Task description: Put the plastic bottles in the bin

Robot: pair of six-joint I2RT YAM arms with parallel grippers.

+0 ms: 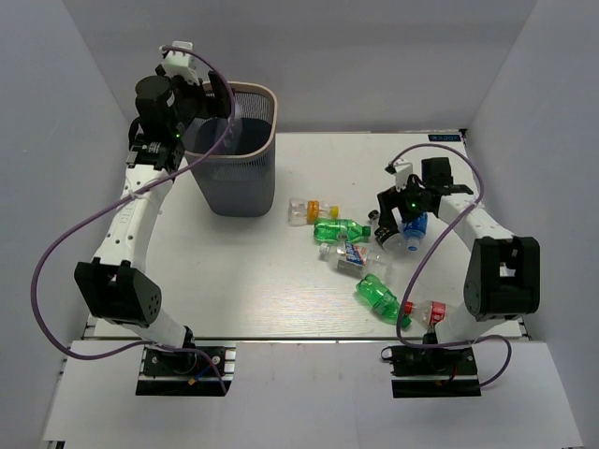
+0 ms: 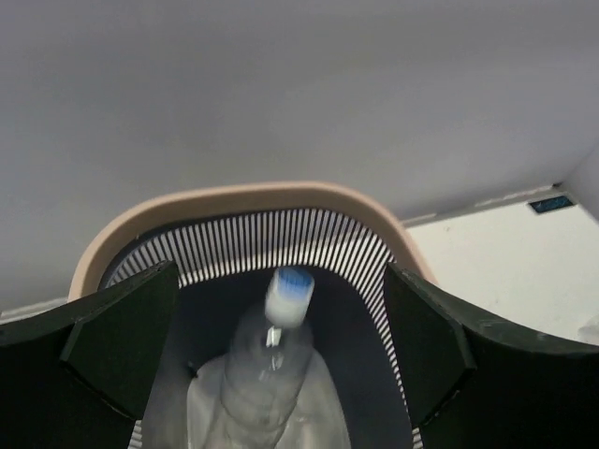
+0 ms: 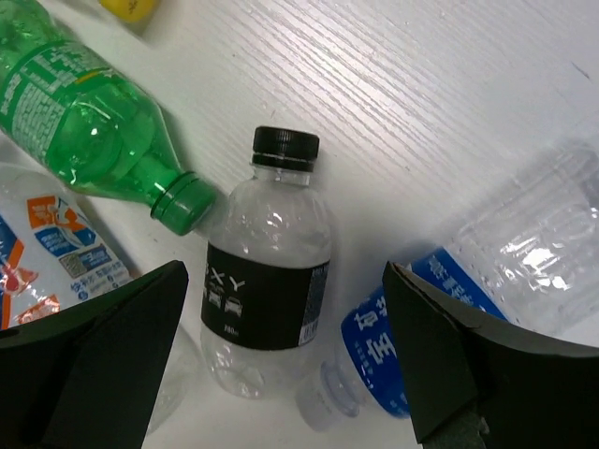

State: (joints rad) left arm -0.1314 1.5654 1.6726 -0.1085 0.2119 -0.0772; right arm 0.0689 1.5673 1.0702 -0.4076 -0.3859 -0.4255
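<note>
Left gripper (image 2: pixel 281 313) gapes wide over the pink-rimmed dark mesh bin (image 2: pixel 234 198), a clear blue-capped plastic bottle (image 2: pixel 267 374) inside; right gripper (image 3: pixel 285 281), equally wide, straddles a clear black-capped plastic bottle (image 3: pixel 267 304)

Lighting's flat and bright all round, looks like diffuse overhead light bouncing off pale walls. In the top view the white table (image 1: pixel 271 290) is close to blown out and shadows are soft, just a faint one beside the bin (image 1: pixel 234 178). The walls splay outward from the wide lens. Left wrist view is the worst: dim inside the bin, and the clear bottle (image 2: pixel 267 374) down there is a soft smear. Right wrist view is crisp, with sharp table grain and small glare spots on the black-capped bottle (image 3: pixel 267 299) and green bottle (image 3: pixel 84 122). The right gripper (image 3: pixel 285 281) fingers (image 3: pixel 94 355) are near-black, no detail.
</note>
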